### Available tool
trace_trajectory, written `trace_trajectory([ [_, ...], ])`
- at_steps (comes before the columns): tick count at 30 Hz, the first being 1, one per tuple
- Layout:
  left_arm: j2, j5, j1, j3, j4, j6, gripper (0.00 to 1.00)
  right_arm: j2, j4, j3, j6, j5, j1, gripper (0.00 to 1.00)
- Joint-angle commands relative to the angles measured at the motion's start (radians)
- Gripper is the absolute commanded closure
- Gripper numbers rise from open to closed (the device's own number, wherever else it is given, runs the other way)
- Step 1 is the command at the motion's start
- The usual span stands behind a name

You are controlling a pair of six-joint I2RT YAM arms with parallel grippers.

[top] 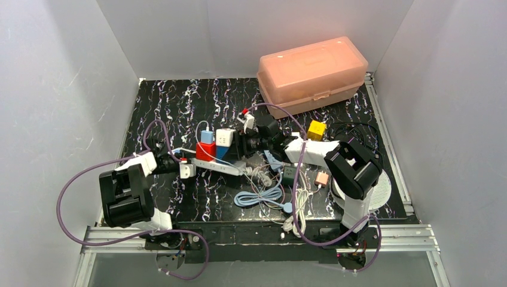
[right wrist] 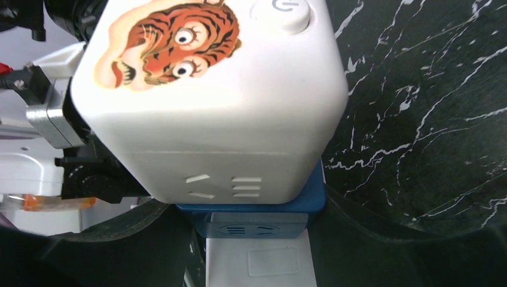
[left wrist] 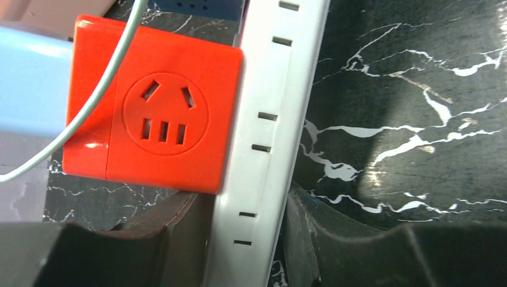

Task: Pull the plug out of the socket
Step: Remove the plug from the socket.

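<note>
A white power strip (top: 222, 168) lies left of the table's middle. A red cube adapter (top: 205, 150) and a blue cube adapter (top: 225, 152) are plugged into it. A light blue plug (top: 207, 136) sits on the red one and a white cube (top: 224, 137) on the blue one. My left gripper (top: 182, 169) is shut on the strip's left end. In the left wrist view the strip (left wrist: 263, 149) runs between my fingers (left wrist: 359, 251), beside the red adapter (left wrist: 155, 113). My right gripper (top: 243, 147) is shut on the blue adapter (right wrist: 257, 209), under the tiger-sticker white cube (right wrist: 209, 101).
A pink lidded box (top: 311, 72) stands at the back right. A yellow cube (top: 316, 130), a small pink plug (top: 322, 178), a dark adapter (top: 290, 174) and coiled cables (top: 263, 194) lie near the right arm. A white disc (top: 382, 191) lies at the right edge.
</note>
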Motion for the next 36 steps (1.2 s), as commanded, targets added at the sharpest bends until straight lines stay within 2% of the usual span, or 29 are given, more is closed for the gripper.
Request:
trace_trajectory([
  [1, 0.026, 0.097, -0.025, 0.021, -0.088, 0.609, 1.00, -0.026, 0.194, 0.129, 0.094, -0.015, -0.035, 0.99],
  [5, -0.016, 0.117, 0.003, 0.027, -0.070, 0.610, 1.00, -0.041, 0.159, 0.141, 0.112, -0.037, -0.036, 0.99],
  [10, -0.120, 0.159, 0.006, 0.044, -0.185, 0.617, 1.00, -0.078, 0.100, 0.174, 0.104, -0.064, -0.039, 0.99],
  [17, -0.280, 0.176, -0.048, 0.129, -0.346, 0.618, 1.00, -0.180, -0.016, 0.169, 0.051, -0.110, -0.033, 0.99],
  [20, -0.350, 0.187, -0.087, 0.146, -0.352, 0.615, 1.00, -0.253, -0.081, 0.164, 0.007, -0.103, -0.024, 0.99],
  [28, -0.463, 0.211, -0.163, 0.159, -0.277, 0.617, 1.00, -0.464, -0.228, 0.194, -0.134, 0.002, -0.015, 0.99],
  [36, -0.568, 0.171, -0.287, 0.199, -0.311, 0.618, 1.00, -0.576, -0.359, 0.270, -0.264, 0.116, 0.015, 0.99],
])
